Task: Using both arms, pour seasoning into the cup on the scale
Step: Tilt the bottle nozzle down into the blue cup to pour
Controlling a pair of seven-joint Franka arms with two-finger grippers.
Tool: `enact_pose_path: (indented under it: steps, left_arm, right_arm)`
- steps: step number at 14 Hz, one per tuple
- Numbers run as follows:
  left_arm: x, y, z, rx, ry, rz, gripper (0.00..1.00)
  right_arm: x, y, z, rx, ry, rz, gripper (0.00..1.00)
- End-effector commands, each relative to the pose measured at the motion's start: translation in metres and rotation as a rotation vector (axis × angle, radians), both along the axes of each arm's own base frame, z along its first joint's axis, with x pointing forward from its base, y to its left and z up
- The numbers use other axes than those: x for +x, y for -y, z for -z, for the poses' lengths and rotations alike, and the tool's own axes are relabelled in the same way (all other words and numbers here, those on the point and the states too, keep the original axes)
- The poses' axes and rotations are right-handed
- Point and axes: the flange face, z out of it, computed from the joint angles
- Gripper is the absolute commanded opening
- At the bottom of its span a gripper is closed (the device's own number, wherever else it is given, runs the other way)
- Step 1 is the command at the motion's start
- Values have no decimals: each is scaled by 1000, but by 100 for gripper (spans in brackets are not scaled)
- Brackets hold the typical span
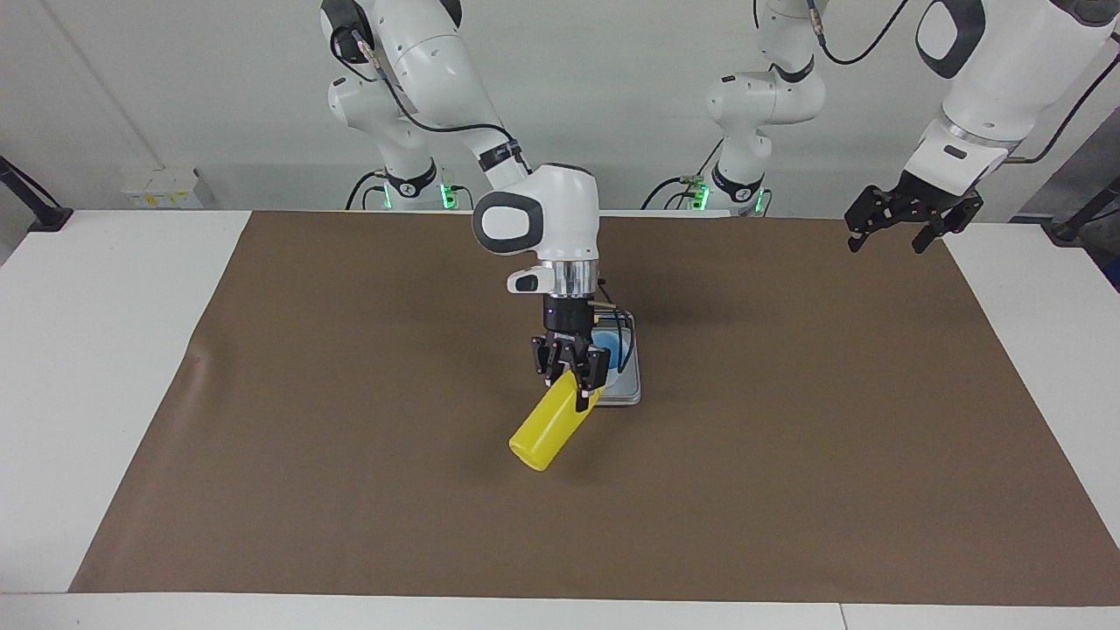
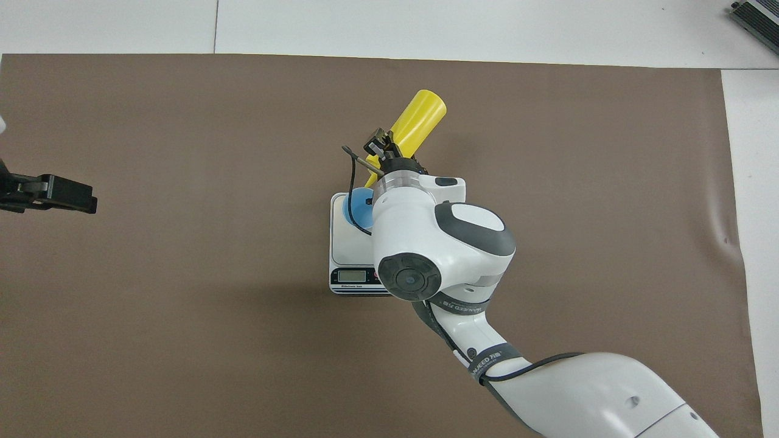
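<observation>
My right gripper (image 1: 571,372) (image 2: 384,153) is shut on the yellow seasoning bottle (image 1: 549,426) (image 2: 414,122) and holds it tilted in the air, nozzle end toward the cup and base end raised away from the robots. The light-blue cup (image 1: 610,347) (image 2: 357,205) stands on the silver scale (image 1: 632,372) (image 2: 348,246), partly covered by the right arm in the overhead view. The nozzle tip is hidden by the gripper. My left gripper (image 1: 901,223) (image 2: 52,194) hangs open and holds nothing, up over the mat's edge at the left arm's end, where that arm waits.
A brown mat (image 1: 350,420) (image 2: 182,334) covers most of the white table (image 1: 79,350). The scale's dark display strip (image 2: 356,277) faces the robots. A dark grey object (image 2: 754,18) lies off the mat at the table's corner.
</observation>
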Motion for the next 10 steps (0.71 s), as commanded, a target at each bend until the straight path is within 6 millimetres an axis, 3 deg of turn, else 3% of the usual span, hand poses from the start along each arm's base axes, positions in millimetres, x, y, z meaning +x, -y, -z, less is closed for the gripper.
enact_pose_path:
  steps: [1,10]
  left_arm:
    - [-10,-2,-1,2,-3,-13,100]
    - [-10,-2,-1,2,-3,-13,100]
  right_arm:
    - [3,0,1,-42,43,-21,0]
    - [1,-5,10,-69,45,-43,0]
